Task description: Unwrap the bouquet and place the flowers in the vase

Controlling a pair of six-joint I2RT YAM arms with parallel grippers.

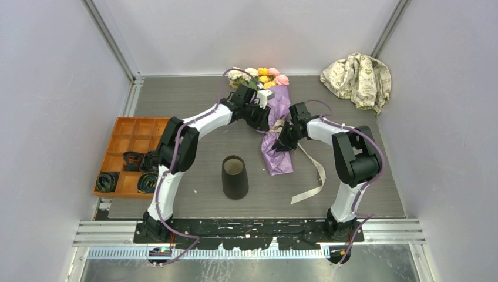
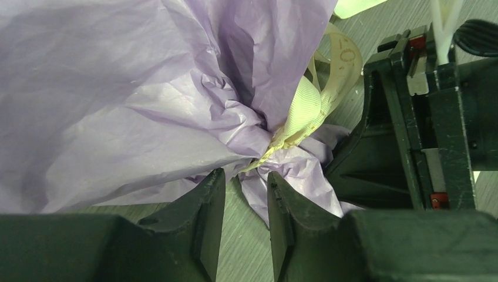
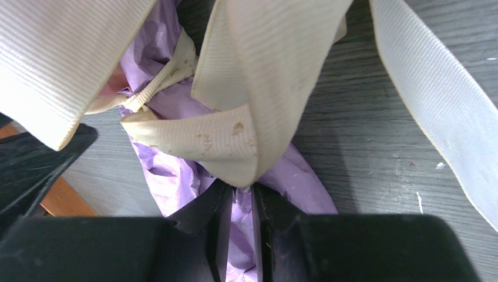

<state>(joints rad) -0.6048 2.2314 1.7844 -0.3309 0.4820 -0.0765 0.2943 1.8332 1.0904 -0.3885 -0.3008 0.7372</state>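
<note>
Purple paper [image 2: 117, 88] of bouquet [image 1: 279, 108] thin, tear-prone; grab soft ribbon [image 3: 252, 70] near knot. Left claw [image 2: 246, 176] slightly open; right claw [image 3: 242, 189] nearly closed at ribbon, can't tell if gripping.

**No readable text showing**

A cream woven ribbon [image 2: 320, 100] is carrying faint brownish marks on its upper loop, one shaped rather like a nought, but they are not resolving into any sure character. A beige patterned cloth [image 1: 358, 79], crumpled at the far right corner of the grey bench [image 1: 176, 94], is showing dark print too small to read.
</note>
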